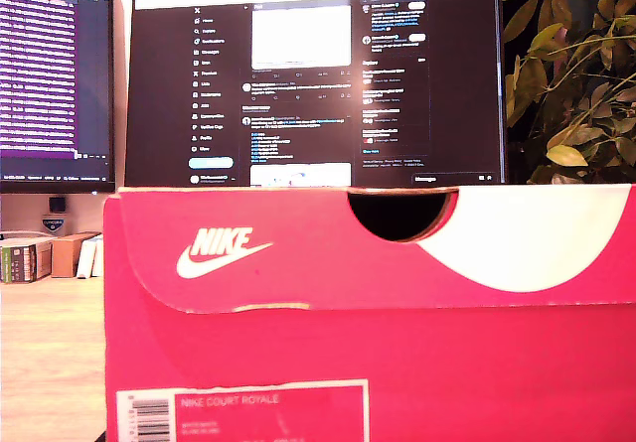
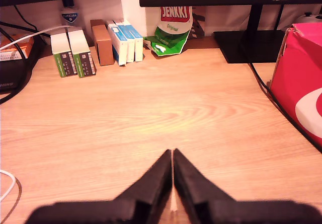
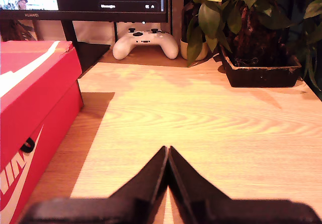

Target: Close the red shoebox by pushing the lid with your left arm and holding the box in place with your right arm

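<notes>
Both grippers are pressed shut on nothing: your first gripper [image 2: 172, 156] hangs over bare desk [image 2: 151, 113], your second gripper [image 3: 167, 152] likewise. Neither touches the red shoebox [image 1: 397, 333], which fills the exterior view with its lid [image 1: 298, 248] down. Only the first wrist view shows small cartons [image 2: 95, 45]; only the second shows a game controller [image 3: 145, 44] and potted plant [image 3: 251, 27].

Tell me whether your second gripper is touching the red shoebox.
Apart. In the second wrist view my second gripper hangs shut over bare desk, with wood visible between its fingertips and the red shoebox.
</notes>
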Controlling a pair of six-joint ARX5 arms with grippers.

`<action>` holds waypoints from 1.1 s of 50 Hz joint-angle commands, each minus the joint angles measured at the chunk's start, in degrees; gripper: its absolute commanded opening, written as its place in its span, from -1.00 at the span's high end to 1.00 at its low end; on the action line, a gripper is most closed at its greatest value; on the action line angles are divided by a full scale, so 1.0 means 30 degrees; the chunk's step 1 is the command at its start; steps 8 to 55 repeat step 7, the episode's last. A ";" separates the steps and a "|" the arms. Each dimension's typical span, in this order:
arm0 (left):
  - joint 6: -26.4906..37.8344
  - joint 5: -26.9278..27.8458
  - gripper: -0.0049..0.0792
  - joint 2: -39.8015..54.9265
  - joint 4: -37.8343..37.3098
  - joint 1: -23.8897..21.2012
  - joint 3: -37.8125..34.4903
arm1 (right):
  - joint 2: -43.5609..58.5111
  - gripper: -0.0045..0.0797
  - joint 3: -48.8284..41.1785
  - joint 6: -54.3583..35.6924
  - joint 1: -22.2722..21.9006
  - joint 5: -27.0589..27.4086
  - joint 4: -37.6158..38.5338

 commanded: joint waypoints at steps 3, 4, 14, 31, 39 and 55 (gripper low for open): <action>-0.0058 -0.0022 0.92 -0.0160 0.0146 -0.0066 -0.0685 | -0.0095 0.92 -0.0430 0.0022 0.0080 -0.0066 0.0233; -0.0058 -0.0022 0.92 -0.0160 0.0146 -0.0066 -0.0685 | -0.0102 0.92 -0.0430 0.0022 0.0080 -0.0066 0.0233; -0.0058 -0.0022 0.92 -0.0160 0.0146 -0.0058 -0.0685 | -0.0102 0.92 -0.0430 0.0022 0.0080 -0.0066 0.0233; -0.0058 -0.0022 0.92 -0.0160 0.0146 -0.0058 -0.0685 | -0.0102 0.92 -0.0430 0.0022 0.0080 -0.0066 0.0233; -0.0058 -0.0022 0.92 -0.0160 0.0146 -0.0058 -0.0685 | -0.0102 0.92 -0.0430 0.0022 0.0080 -0.0066 0.0233; -0.0058 -0.0022 0.92 -0.0160 0.0146 -0.0058 -0.0685 | -0.0102 0.92 -0.0430 0.0022 0.0080 -0.0066 0.0233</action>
